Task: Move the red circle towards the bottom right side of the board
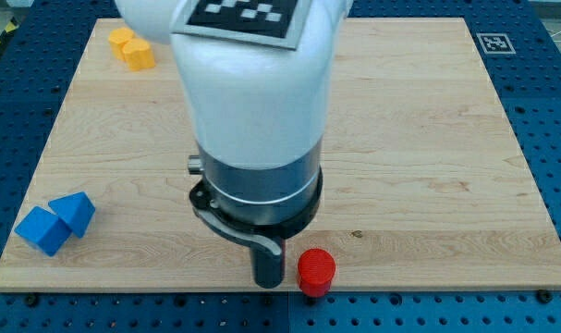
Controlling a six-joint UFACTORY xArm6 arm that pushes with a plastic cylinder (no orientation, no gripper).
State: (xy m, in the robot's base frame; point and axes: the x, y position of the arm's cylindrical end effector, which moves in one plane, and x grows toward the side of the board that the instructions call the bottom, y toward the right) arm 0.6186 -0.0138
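The red circle (316, 272) sits at the board's bottom edge, a little right of the middle. My tip (268, 283) is on the board just to the circle's left, close beside it; I cannot tell if they touch. The arm's big white and dark body fills the middle of the view and hides the red star and the green blocks.
Two blue blocks (54, 222) lie at the bottom left. Two orange-yellow blocks (132, 47) lie at the top left. The wooden board (428, 139) ends just below the red circle. A marker tag (494, 43) sits off the top right corner.
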